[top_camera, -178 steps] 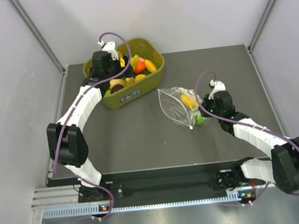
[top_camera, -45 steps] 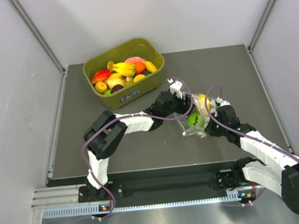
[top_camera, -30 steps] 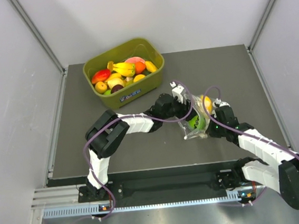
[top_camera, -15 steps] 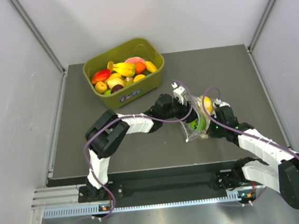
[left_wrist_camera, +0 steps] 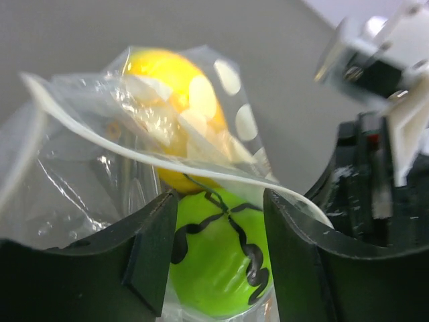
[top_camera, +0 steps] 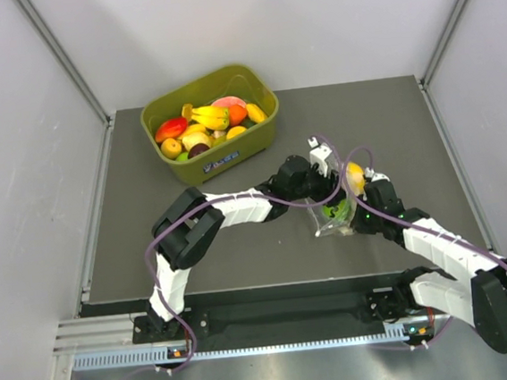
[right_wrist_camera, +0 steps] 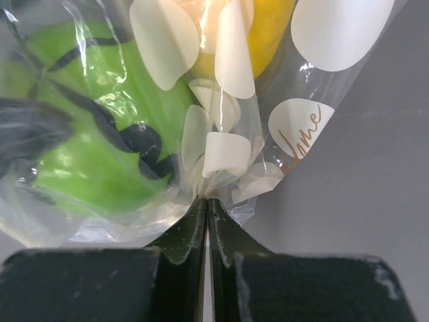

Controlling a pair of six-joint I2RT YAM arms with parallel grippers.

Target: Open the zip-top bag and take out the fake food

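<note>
At the near side of the table (top_camera: 391, 123), the right gripper (right_wrist_camera: 206, 204) is seen fully closed, a thin fold at the bottom edge of the zip-top bag (right_wrist_camera: 295, 127) being pinched between its fingers. The right arm is stretched low from its base towards the middle. The bag rests on the surface between the two grippers, right of centre. It is judged to be light, floppy and slippery film that would crumple rather than resist, so it is best held at an edge or at the stiffer zip strip (left_wrist_camera: 134, 151). The fake food (left_wrist_camera: 221, 268) inside is hard and glossy: a round green piece with a yellow piece (left_wrist_camera: 171, 74) beyond it. The left gripper (left_wrist_camera: 220, 198) is set astride the green piece, its fingers spread to that width; whether the piece is actually clamped cannot be told. The left arm is folded at the elbow and reached across to the right. Farthest away, an olive-green tub (top_camera: 232, 156) of toy fruit is seen.
</note>
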